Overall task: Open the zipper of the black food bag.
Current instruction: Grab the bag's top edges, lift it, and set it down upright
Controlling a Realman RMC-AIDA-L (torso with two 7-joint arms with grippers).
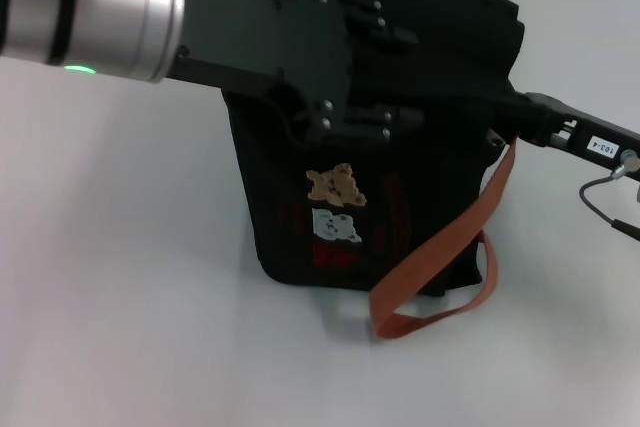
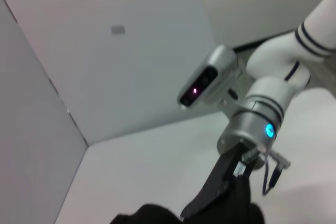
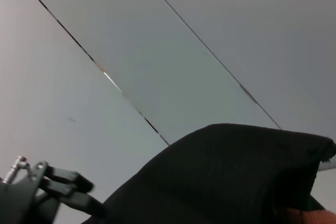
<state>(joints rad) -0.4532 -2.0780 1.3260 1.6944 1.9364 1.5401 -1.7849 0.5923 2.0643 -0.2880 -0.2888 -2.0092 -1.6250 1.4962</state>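
The black food bag (image 1: 400, 217) stands upright mid-table, with a tan bear patch (image 1: 335, 185) over a pale blue one (image 1: 335, 225) on its front. An orange-brown strap (image 1: 450, 247) hangs down its right side to the table. My left gripper (image 1: 400, 77) reaches in from the upper left and lies across the bag's top front edge, its fingers (image 1: 385, 27) spread apart. My right gripper (image 1: 520, 112) comes in from the right and meets the bag's top right corner, its tips hidden against the black fabric. The zipper is hidden. The right wrist view shows black bag fabric (image 3: 226, 177).
The white table (image 1: 130, 297) runs wide to the left of the bag and in front of it. A cable (image 1: 600, 197) loops off the right arm at the right edge. The left wrist view shows the right arm (image 2: 262, 124) and grey walls.
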